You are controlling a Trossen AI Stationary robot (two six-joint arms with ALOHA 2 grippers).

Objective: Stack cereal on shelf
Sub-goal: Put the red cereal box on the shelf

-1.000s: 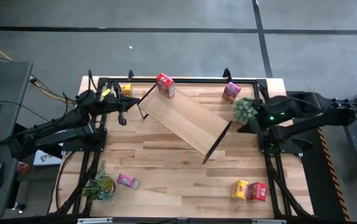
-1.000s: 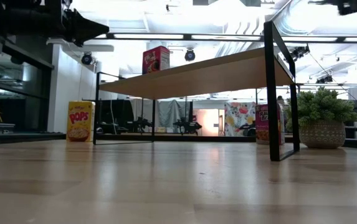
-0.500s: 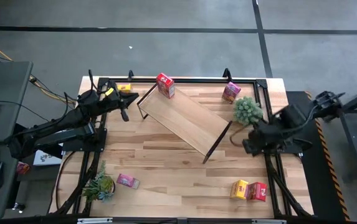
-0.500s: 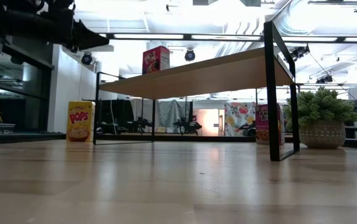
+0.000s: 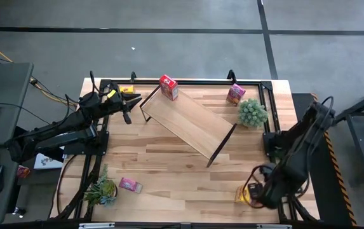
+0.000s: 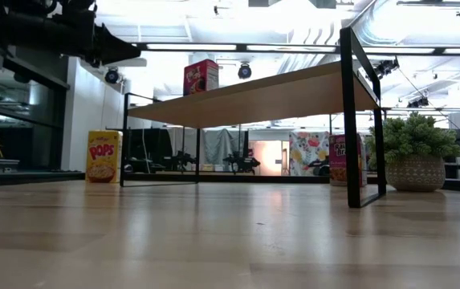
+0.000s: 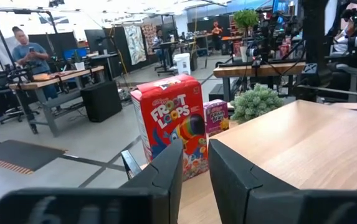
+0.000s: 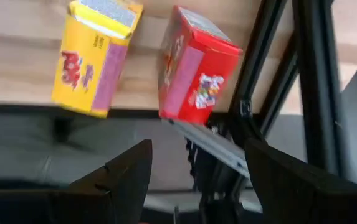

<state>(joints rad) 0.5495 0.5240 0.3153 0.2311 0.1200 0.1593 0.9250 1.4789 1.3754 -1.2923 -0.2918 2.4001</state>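
Above the table's (image 5: 169, 159) near right corner, the right gripper (image 8: 197, 165), fingers wide and empty, hovered over two cereal boxes (image 8: 200, 65); descent and grasp remained. The left gripper (image 7: 194, 171), fingers narrowly parted and empty, faced the red box (image 7: 172, 121) already on the shelf (image 5: 188, 124).

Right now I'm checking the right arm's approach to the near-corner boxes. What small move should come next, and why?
Probably ease the right gripper down over the red cereal box and close. Its jaws are open and empty, with that box and the yellow cereal box just ahead at the table edge. The shelf holds only one box so far.
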